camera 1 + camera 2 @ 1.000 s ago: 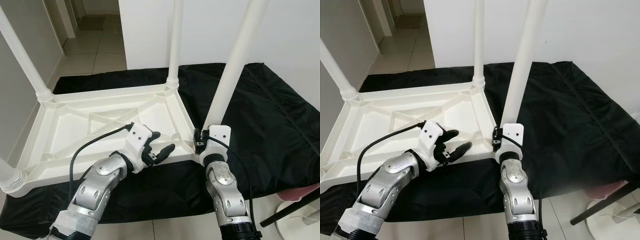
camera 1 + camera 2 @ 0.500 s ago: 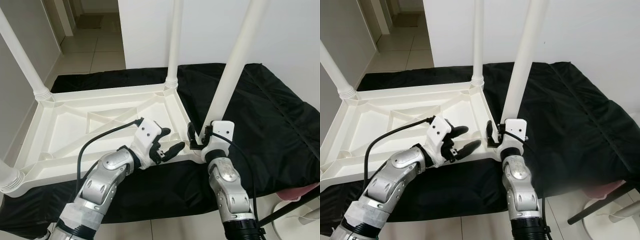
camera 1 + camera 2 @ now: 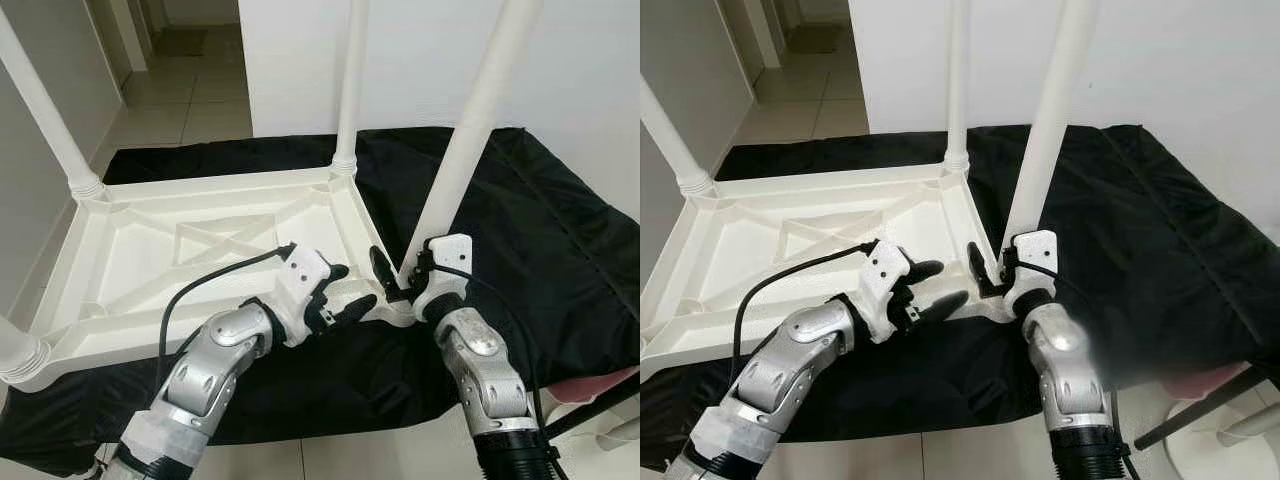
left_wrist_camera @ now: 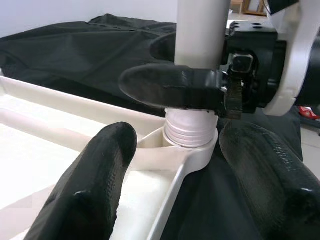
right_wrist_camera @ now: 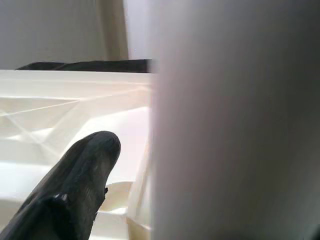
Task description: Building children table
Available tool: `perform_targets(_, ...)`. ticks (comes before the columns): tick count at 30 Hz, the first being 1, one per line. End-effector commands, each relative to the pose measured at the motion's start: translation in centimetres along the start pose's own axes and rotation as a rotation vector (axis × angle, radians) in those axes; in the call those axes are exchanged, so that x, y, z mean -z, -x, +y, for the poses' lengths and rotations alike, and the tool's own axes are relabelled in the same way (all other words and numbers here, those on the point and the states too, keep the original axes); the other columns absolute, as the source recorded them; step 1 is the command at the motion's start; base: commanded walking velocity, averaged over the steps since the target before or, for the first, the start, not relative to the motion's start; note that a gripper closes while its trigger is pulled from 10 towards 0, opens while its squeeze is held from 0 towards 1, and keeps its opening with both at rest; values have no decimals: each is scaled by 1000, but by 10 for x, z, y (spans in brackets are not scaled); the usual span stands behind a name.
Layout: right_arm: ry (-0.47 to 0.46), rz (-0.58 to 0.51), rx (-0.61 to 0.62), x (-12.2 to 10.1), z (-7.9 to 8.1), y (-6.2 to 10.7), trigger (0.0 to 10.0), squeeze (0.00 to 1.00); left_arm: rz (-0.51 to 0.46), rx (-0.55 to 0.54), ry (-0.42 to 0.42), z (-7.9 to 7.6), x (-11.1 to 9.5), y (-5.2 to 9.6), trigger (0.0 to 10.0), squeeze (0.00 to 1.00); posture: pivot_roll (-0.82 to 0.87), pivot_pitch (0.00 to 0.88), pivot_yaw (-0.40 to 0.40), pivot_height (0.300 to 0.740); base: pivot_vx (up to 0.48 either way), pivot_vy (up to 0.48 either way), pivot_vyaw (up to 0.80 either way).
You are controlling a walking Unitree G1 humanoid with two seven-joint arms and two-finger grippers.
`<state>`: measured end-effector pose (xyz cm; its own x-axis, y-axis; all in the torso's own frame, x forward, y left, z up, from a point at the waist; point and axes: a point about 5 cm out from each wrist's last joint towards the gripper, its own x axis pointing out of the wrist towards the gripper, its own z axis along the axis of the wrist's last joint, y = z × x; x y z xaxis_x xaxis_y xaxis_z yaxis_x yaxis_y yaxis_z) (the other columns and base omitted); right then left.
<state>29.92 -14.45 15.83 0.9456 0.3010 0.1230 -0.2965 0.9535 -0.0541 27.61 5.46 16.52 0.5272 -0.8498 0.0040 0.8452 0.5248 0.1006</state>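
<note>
Standing inverted on a black cloth [image 3: 560, 230], the white plastic table top [image 3: 140, 270] shows its ribbed underside, with legs upright at each corner in view. At the left, the left gripper [image 3: 345, 295] hovers at the near edge of the top, its two black fingers [image 4: 90, 185] spread apart and holding nothing; the left wrist view places the near right corner socket [image 4: 192, 150] between them, just ahead.

Further right, the near right leg [image 3: 465, 150] stands in that socket, threaded collar visible at its foot. The right gripper [image 3: 395, 280] sits at the base of this leg, one finger [image 4: 170, 85] lying across the leg just above the collar. Whether the opposing finger bears on the far side cannot be told, so its grip is unconfirmed.

Assessment: the step in hand appears to be seating or tightening the last leg. The next move likely calls for a firm hold low on the leg and turning about its axis, the left gripper steadying the corner against rotation.
</note>
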Motion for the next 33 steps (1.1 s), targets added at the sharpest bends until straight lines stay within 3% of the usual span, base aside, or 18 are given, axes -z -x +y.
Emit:
perform_targets(1, -2, 11, -46, 1, 0, 1, 10000, 0, 8, 7, 9, -2, 1, 3, 10000, 0, -32, 1, -3, 740, 0, 0, 0)
perform_targets(7, 26, 18, -167, -1, -11, 7, 10000, 0, -2, 49, 39, -11, 0, 8, 10000, 0, -42, 13, 5, 740, 0, 0, 0)
perform_targets(8, 52, 29, -262, -2, -15, 9, 10000, 0, 10, 84, 35, -14, 0, 13, 10000, 0, -50, 15, 9, 740, 0, 0, 0)
perform_targets(11, 64, 81, -346, 4, -24, 9, 10000, 0, 35, 102, 22, -13, 3, 18, 10000, 0, -49, 12, 7, 740, 0, 0, 0)
perform_targets(15, 74, 111, -416, 7, -23, 9, 10000, 0, 44, 91, 22, -12, 3, 21, 10000, 0, -41, 11, 9, 740, 0, 0, 0)
perform_targets(22, 146, 146, -456, 16, -27, 3, 10000, 0, 64, 100, 28, -18, 5, 23, 10000, 0, -27, 4, 10, 740, 0, 0, 0)
perform_targets(26, 175, 137, -490, 13, -27, -12, 10000, 0, 81, 106, 16, -18, 6, 23, 10000, 0, 6, 0, 4, 740, 0, 0, 0)
perform_targets(29, 185, 138, -501, 12, -27, -15, 10000, 0, 81, 104, 13, -18, 5, 22, 10000, 0, 10, 0, 2, 740, 0, 0, 0)
perform_targets(30, 195, 141, -511, 12, -27, -17, 6863, 0, 81, 99, 8, -17, 5, 22, 10000, 0, 12, 0, -2, 740, 0, 0, 0)
perform_targets(32, 202, 144, -518, 12, -27, -18, 6863, 0, 82, 96, 6, -17, 4, 22, 10000, 0, 12, 0, -2, 740, 0, 0, 0)
perform_targets(33, 212, 151, -528, 13, -29, -19, 157, 0, 80, 89, 7, -18, 4, 22, 10000, 0, 23, 5, -21, 740, 0, 0, 0)
